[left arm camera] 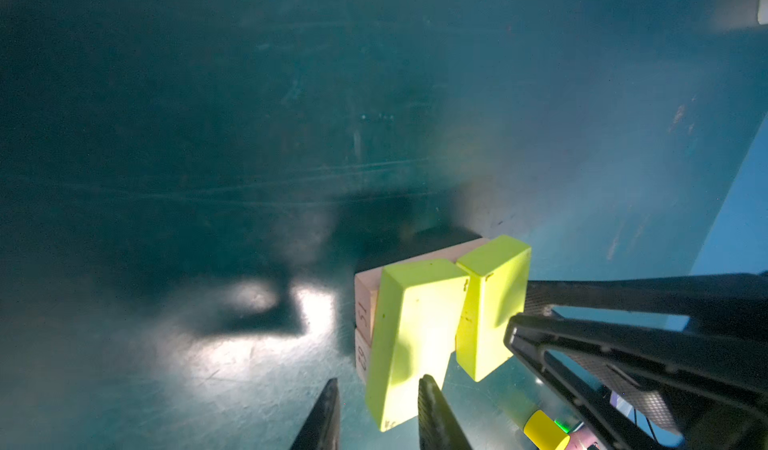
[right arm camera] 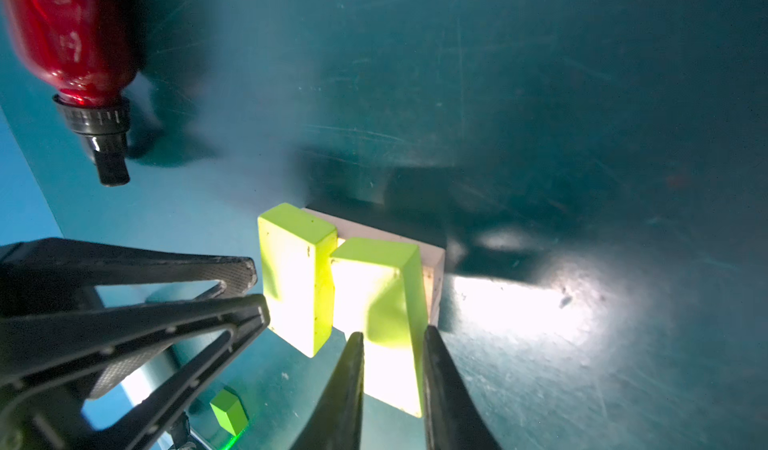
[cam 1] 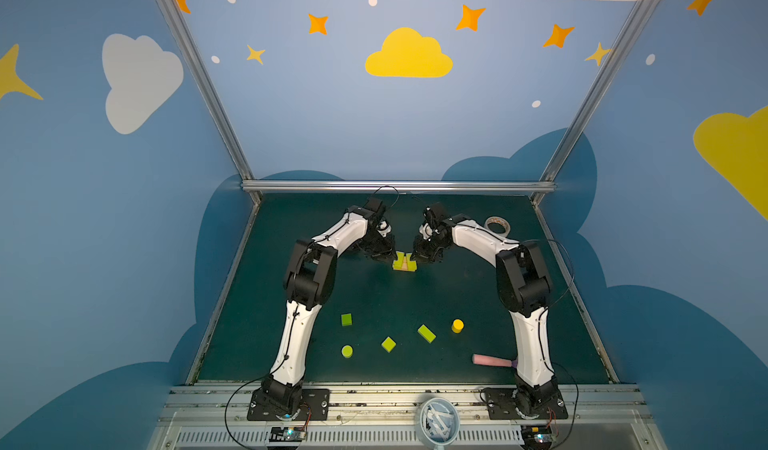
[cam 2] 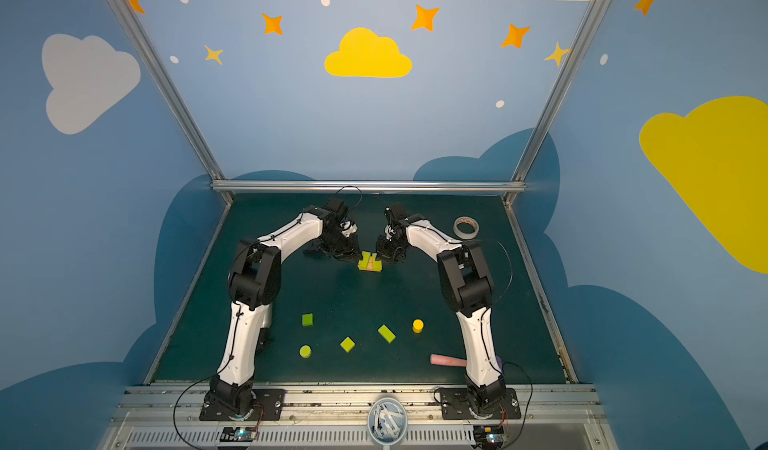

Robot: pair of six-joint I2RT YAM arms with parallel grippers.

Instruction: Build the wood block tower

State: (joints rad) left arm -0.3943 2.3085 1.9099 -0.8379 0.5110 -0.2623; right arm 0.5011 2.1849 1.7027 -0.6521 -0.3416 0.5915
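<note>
**Top views.** The tower [cam 1: 399, 261] stands on the green table [cam 1: 374, 294], just past centre toward 12 o'clock. It is two lime-green bars side by side on the tan bars [cam 1: 404, 264], with tan showing between them. The left gripper [cam 1: 392, 256] is at its 9 o'clock side and the right gripper [cam 1: 416, 256] at its 3 o'clock side. Neither gripper's jaw state can be read here. Five loose blocks lie well apart toward 6 o'clock: the near cube [cam 1: 388, 344], the far cube [cam 1: 346, 319], the loose bar [cam 1: 427, 333], the yellow cylinder [cam 1: 457, 325] and the lime cylinder [cam 1: 347, 351]. The pink-handled tool [cam 1: 492, 360] lies at 5 o'clock and the tape roll [cam 1: 497, 224] at 1 o'clock.

**Left wrist.** The left gripper's fingers [left arm camera: 328, 410] stand parted on either side of the left bar [left arm camera: 411, 335]. Bare table shows between one finger and the bar, so there is no clamp.

**Right wrist.** The right gripper's fingers [right arm camera: 440, 385] lie close against both sides of the right bar [right arm camera: 386, 302]. Whether they clamp it cannot be told. The red bottle [right arm camera: 70, 32] lies beyond.
</note>
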